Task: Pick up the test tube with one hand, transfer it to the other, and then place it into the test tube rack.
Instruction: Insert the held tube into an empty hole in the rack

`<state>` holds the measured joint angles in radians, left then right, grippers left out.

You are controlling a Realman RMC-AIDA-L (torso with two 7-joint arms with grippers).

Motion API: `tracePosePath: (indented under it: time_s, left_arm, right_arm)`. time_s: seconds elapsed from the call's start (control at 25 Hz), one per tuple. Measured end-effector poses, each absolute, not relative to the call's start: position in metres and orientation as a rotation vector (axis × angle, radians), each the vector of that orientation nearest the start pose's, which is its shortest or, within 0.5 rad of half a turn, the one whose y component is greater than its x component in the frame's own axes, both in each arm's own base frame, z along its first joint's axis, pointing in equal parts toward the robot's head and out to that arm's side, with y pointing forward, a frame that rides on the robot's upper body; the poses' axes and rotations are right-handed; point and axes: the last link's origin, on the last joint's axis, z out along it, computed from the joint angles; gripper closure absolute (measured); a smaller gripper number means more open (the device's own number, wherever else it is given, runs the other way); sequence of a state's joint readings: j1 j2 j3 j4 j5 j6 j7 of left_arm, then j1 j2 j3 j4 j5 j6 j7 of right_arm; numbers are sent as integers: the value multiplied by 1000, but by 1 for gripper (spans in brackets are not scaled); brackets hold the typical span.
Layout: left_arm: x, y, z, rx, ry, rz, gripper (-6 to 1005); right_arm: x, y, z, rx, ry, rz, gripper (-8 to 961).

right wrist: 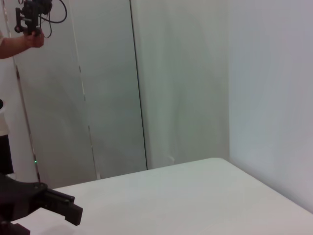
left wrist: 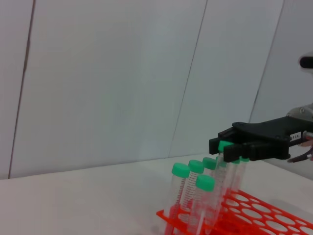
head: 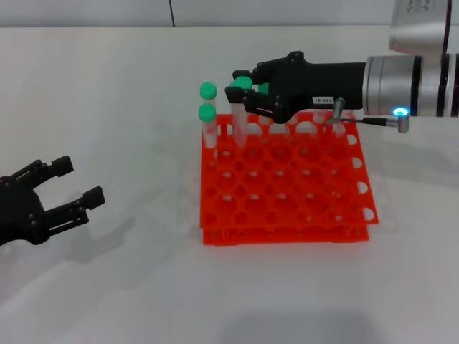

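The orange-red test tube rack (head: 287, 186) lies mid-table. My right gripper (head: 235, 84), black with a white label on a silver arm with a blue light, is shut on the test tube (head: 240, 118), held upright by its green cap over the rack's far-left holes. Its lower end reaches the rack's top; I cannot tell how deep it sits. The left wrist view shows the same gripper (left wrist: 229, 147), tube (left wrist: 221, 169) and rack (left wrist: 254, 215). My left gripper (head: 82, 179) is open and empty, low at the table's left, and also shows in the right wrist view (right wrist: 58, 205).
Two other green-capped tubes (head: 207, 100) stand in the rack's far-left corner; the left wrist view shows several tubes (left wrist: 188, 188) there. A person's hand with a device (right wrist: 29, 22) is at the back by the wall panels.
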<state>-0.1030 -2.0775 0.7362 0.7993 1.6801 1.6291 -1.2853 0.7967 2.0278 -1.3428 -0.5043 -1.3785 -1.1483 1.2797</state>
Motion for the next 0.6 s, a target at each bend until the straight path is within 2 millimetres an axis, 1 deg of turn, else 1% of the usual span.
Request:
tracePosePath:
  time_s: [0.2,0.6]
  left_arm:
    - [-336,231,46,-2373,-726,-829,114]
    - [-337,232,46,-2372,-720,-820,114]
  right_arm:
    - [144,402,-61,-2767,258,708,662]
    - [145,402,-64,-2767,258,683,659]
